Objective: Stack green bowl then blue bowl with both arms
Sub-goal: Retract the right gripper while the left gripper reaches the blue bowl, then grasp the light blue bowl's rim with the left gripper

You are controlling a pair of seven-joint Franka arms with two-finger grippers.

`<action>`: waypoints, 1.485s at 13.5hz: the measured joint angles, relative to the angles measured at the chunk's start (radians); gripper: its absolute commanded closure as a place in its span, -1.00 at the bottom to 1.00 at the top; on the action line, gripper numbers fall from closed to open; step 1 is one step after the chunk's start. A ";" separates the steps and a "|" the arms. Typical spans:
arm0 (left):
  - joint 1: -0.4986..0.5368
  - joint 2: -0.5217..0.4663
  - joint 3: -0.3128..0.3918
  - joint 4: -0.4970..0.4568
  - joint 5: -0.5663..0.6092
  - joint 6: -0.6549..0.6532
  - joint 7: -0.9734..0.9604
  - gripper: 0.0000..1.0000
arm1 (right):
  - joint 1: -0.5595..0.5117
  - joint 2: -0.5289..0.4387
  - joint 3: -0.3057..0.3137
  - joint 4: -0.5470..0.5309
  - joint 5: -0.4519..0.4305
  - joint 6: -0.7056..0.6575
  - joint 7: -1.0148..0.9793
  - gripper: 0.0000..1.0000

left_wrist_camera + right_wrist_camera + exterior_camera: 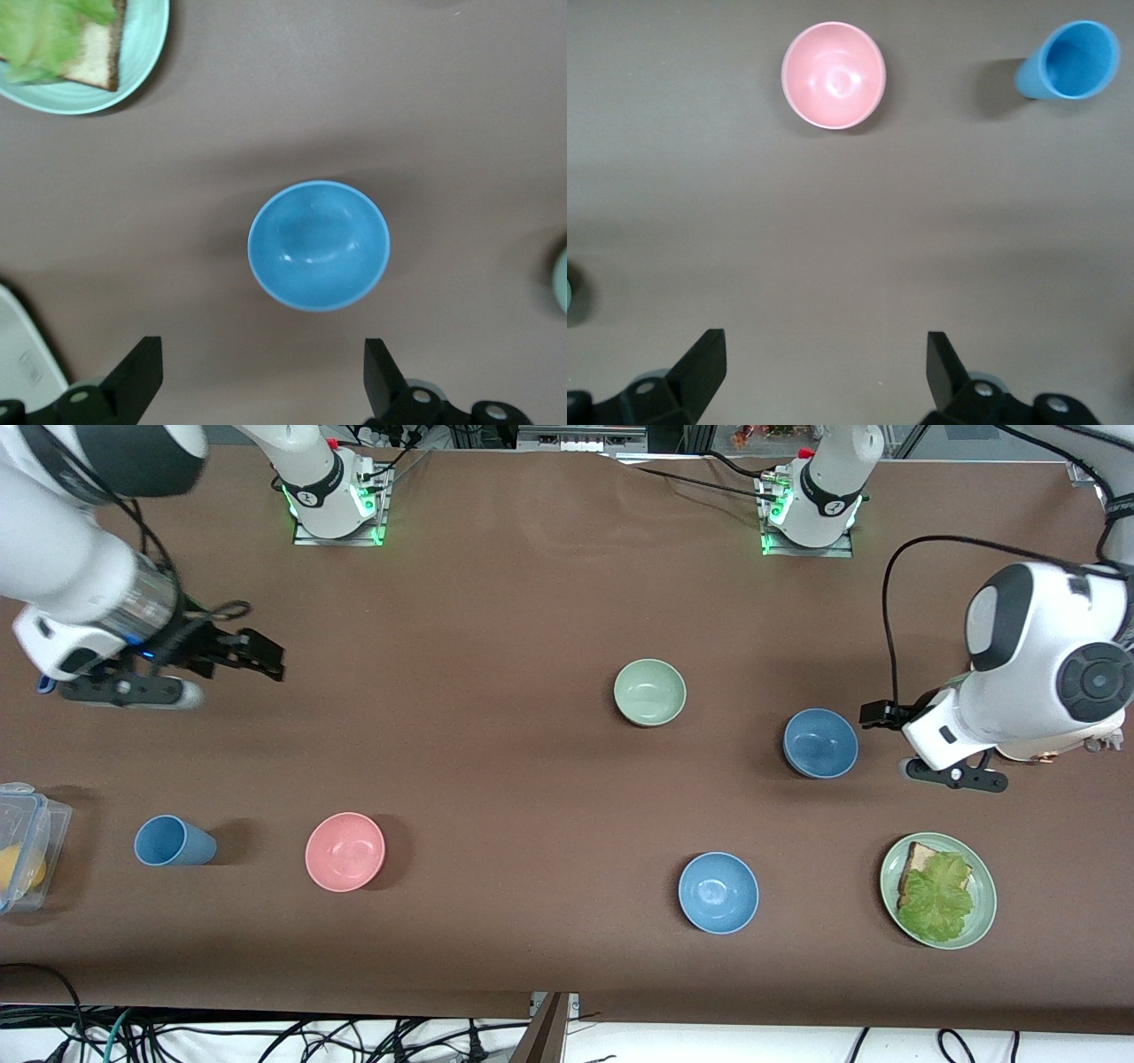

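Note:
The green bowl (649,692) stands upright and empty on the brown table; its rim just shows in the left wrist view (562,279). The blue bowl (820,742) stands beside it toward the left arm's end, and sits in the middle of the left wrist view (319,245). My left gripper (886,716) (261,343) is open and empty, over bare table next to the blue bowl, not touching it. My right gripper (257,654) (824,336) is open and empty, over bare table at the right arm's end, away from both bowls.
A brighter sky-blue bowl (718,892) and a green plate (979,921) with bread and lettuce lie nearer the front camera. A pink bowl (345,851), a blue cup (173,841) and a clear container (22,846) lie toward the right arm's end.

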 measured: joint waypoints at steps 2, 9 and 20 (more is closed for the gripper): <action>0.007 0.003 0.000 -0.107 0.000 0.151 0.003 -1.00 | 0.000 -0.046 -0.028 -0.001 0.001 -0.051 -0.006 -1.00; 0.055 0.066 0.000 -0.311 0.000 0.461 0.008 -0.47 | 0.000 -0.064 -0.083 -0.019 0.000 -0.069 -0.006 -1.00; 0.062 0.112 -0.005 -0.303 0.000 0.499 0.017 1.00 | 0.001 -0.047 -0.090 -0.016 -0.002 -0.020 -0.006 -1.00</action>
